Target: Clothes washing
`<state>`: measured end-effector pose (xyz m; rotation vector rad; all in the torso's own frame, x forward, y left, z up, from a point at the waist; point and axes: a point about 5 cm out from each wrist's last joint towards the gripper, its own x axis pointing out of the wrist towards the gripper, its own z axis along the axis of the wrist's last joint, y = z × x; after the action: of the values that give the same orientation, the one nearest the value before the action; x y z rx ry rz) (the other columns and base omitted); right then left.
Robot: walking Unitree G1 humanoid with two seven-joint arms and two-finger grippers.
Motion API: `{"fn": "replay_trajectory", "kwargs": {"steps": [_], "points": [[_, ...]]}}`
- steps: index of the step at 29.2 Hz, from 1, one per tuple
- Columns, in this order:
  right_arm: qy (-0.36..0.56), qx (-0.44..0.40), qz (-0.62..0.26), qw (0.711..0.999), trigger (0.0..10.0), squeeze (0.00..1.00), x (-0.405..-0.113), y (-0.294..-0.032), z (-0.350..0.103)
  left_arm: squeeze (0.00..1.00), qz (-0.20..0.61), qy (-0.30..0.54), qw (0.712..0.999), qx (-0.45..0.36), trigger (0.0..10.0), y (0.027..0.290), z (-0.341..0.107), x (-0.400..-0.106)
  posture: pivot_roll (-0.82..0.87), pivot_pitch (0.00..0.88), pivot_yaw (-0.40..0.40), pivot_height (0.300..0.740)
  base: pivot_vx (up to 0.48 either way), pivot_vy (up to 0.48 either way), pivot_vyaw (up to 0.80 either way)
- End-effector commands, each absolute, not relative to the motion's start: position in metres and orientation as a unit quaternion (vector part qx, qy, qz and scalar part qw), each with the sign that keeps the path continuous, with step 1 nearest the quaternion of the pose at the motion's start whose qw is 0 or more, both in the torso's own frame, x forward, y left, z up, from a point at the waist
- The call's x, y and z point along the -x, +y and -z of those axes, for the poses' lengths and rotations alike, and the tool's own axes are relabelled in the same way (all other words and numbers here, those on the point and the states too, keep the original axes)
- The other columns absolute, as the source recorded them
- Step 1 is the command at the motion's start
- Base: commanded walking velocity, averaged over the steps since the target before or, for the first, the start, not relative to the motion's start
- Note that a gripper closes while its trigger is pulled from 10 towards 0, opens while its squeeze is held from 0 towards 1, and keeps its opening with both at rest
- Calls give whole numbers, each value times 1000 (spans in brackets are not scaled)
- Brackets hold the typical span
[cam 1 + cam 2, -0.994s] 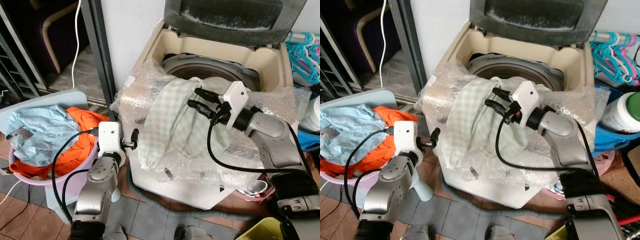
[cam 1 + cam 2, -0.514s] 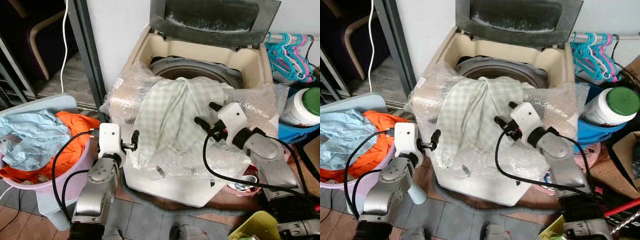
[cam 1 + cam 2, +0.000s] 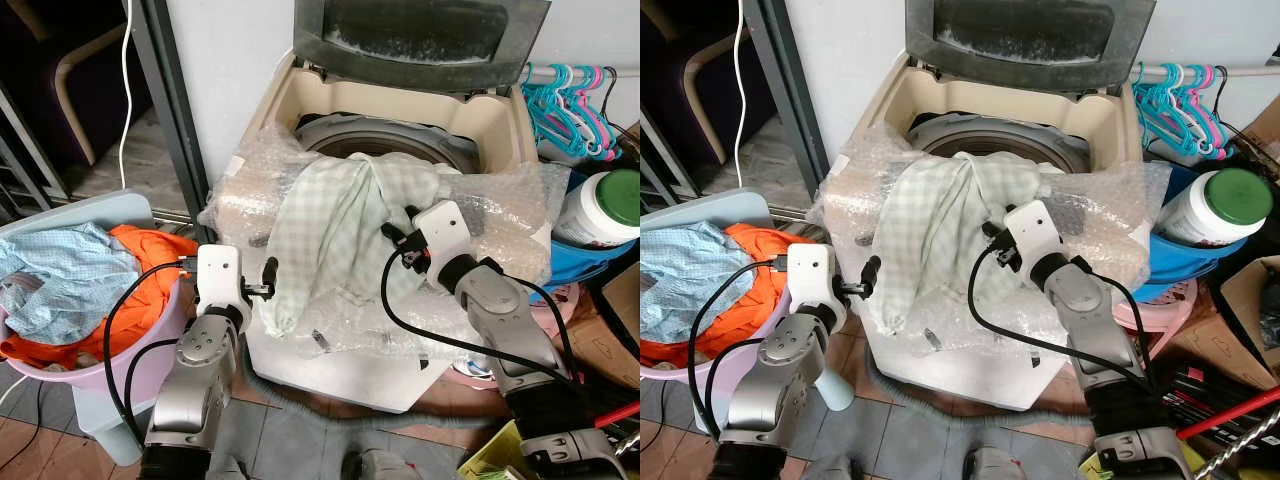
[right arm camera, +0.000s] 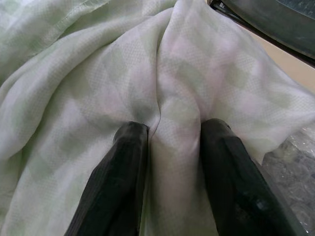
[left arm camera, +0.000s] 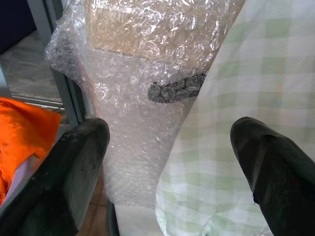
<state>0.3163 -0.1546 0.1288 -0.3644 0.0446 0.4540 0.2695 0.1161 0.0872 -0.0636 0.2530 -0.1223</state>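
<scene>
The right gripper (image 4: 170, 147) pinches a fold of the cloth (image 3: 335, 225), which looks light, limp and best gathered at bunched ridges.

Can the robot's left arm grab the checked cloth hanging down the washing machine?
Probably yes. The left gripper is open right beside the hanging end of the checked cloth, with nothing between them; the wrist view shows cloth by one finger.

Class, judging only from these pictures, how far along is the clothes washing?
Done: the washing machine lid is up. In hand: the right gripper pinches a fold of the checked cloth draped over the rim, partly in the drum. Left gripper hangs open beside it. Left: orange and blue clothes in the pink basin.
</scene>
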Motion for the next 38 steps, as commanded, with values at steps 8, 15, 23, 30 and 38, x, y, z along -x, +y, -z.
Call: {"fn": "replay_trajectory", "kwargs": {"steps": [8,15,23,30,38], "points": [[38,171,-220,960,0,0,-325,-152,-126,0,55,125,990,28,10000,118,-88,-270,-43,12,-43,740,0,0,0],[19,176,-245,953,0,0,-340,-142,-138,0,57,125,990,27,10000,118,-89,-274,-50,16,-33,740,0,0,0],[-18,168,-276,946,0,0,-373,-126,-176,0,57,122,991,27,10000,116,-91,-278,-42,15,-39,740,0,0,0],[-220,171,-104,955,0,0,-408,-152,-298,0,50,119,991,23,10000,119,-91,-279,-38,11,-41,740,0,0,0],[-88,233,-143,958,10000,1000,-414,-161,-248,0,46,119,991,28,10000,117,-90,-278,-33,11,-52,740,0,0,0]]}}
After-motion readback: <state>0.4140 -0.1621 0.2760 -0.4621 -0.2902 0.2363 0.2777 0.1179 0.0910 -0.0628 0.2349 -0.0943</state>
